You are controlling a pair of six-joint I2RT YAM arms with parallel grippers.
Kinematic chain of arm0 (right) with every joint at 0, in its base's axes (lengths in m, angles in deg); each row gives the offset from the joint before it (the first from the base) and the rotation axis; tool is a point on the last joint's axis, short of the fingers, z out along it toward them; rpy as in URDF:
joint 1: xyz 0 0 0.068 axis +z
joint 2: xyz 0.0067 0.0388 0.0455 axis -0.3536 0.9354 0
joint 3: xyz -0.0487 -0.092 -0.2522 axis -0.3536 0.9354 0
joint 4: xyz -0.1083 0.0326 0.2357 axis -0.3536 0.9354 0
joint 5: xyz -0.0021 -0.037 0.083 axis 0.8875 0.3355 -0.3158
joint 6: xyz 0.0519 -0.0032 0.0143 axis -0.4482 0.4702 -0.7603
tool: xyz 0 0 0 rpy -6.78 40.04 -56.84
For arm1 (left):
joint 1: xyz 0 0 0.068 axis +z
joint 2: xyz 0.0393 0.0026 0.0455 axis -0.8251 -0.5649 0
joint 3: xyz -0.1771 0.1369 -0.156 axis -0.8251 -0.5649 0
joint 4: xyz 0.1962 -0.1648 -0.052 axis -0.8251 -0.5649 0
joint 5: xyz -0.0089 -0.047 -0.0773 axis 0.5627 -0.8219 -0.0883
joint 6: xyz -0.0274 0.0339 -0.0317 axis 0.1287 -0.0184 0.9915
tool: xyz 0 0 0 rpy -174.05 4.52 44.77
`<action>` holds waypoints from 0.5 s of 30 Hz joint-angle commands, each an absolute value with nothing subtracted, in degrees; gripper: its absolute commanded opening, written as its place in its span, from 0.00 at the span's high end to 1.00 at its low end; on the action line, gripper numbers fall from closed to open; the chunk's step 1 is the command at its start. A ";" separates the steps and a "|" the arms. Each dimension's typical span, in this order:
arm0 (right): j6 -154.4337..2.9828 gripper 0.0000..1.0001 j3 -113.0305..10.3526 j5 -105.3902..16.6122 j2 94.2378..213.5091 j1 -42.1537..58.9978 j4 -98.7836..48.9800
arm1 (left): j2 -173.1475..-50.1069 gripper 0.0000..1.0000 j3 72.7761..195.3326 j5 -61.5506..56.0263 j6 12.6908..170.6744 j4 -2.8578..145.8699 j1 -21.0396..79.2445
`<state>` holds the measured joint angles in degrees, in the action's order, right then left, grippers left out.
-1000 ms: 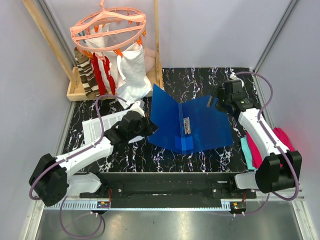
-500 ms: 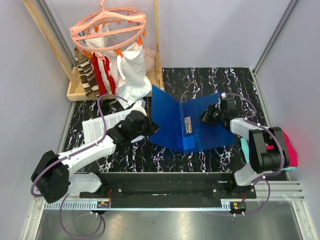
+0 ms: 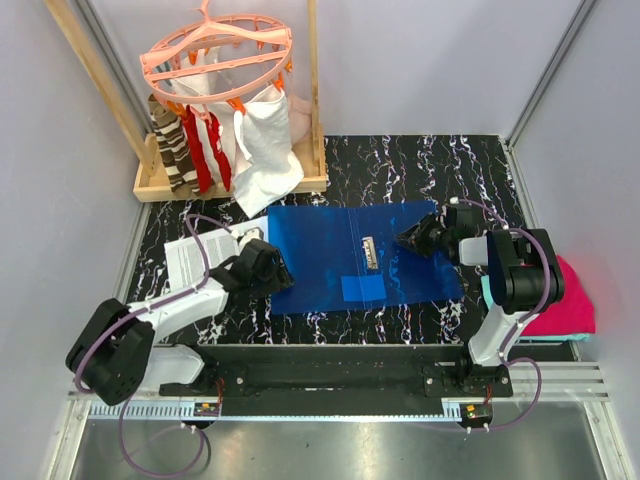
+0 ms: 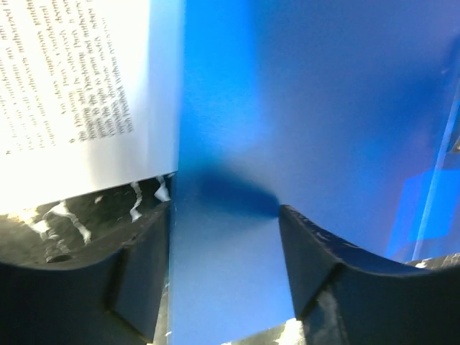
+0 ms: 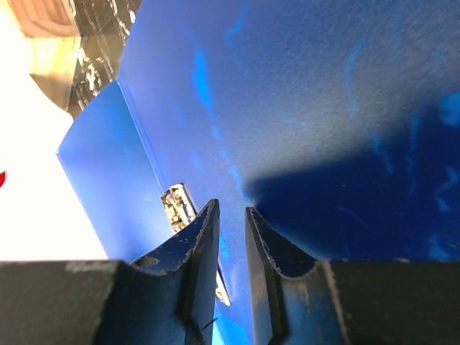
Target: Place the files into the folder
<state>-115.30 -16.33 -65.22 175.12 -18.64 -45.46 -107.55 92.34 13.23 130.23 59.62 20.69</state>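
Observation:
The blue folder (image 3: 330, 250) lies open and flat in the middle of the table, its metal clip (image 3: 370, 252) along the spine. The files (image 3: 200, 255), white printed sheets, lie left of it, partly under its left edge. My left gripper (image 3: 272, 272) is open at that left edge. In the left wrist view the blue cover (image 4: 323, 108) runs between the spread fingers of the gripper (image 4: 223, 215), with the files (image 4: 72, 93) beside it. My right gripper (image 3: 408, 240) is low over the right half, its jaws a narrow gap apart (image 5: 231, 208), near the clip (image 5: 175, 205), with nothing between them.
A wooden rack (image 3: 160, 185) at the back left holds a pink hanger (image 3: 215, 50), striped and red clothes and a white cloth bag (image 3: 268, 140). Folded magenta cloth (image 3: 565, 300) and a teal piece (image 3: 488, 292) lie at the right edge.
The folder's left cover, held upright before, now lies flat to the left. My left gripper has opened. My right gripper came down onto the right half and narrowed its jaws.

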 commanded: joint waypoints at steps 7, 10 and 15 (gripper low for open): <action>-116.46 0.69 -17.02 -68.39 177.56 -18.60 -49.58 | -101.09 0.24 106.17 10.43 117.99 50.51 20.88; -116.20 0.68 -16.84 -67.95 177.21 -18.51 -49.75 | -101.87 0.24 113.11 7.27 116.14 49.28 20.89; -115.76 0.68 -16.31 -68.56 176.33 -17.81 -51.42 | -105.56 0.24 122.70 2.86 116.31 49.63 20.89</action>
